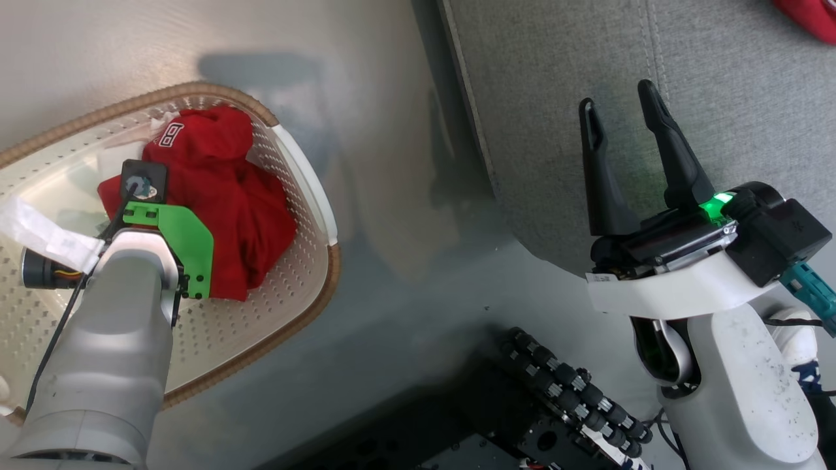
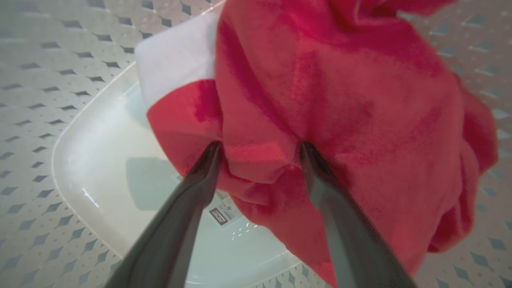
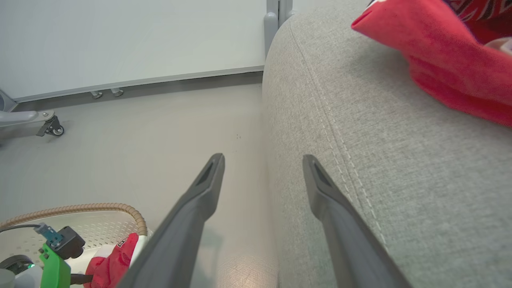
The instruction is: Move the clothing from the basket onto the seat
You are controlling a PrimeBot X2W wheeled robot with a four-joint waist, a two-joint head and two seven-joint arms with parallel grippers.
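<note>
A crumpled red jersey (image 1: 225,196) lies in the cream perforated basket (image 1: 287,287) at the left. My left arm reaches down into the basket. In the left wrist view my left gripper (image 2: 260,150) stands open, its fingertips pressed into the red cloth (image 2: 340,104) with a fold between them. My right gripper (image 1: 620,111) is open and holds nothing, hovering over the front edge of the grey seat (image 1: 718,85). A second red jersey (image 3: 444,56) lies on the seat (image 3: 380,160), seen as a red corner (image 1: 810,16) in the head view.
The basket stands on pale floor (image 1: 392,163) beside the seat. A white label (image 2: 222,214) lies on the basket's smooth bottom. My dark wheeled base (image 1: 555,391) is at the bottom. A caster (image 3: 52,128) and a wall stand across the floor.
</note>
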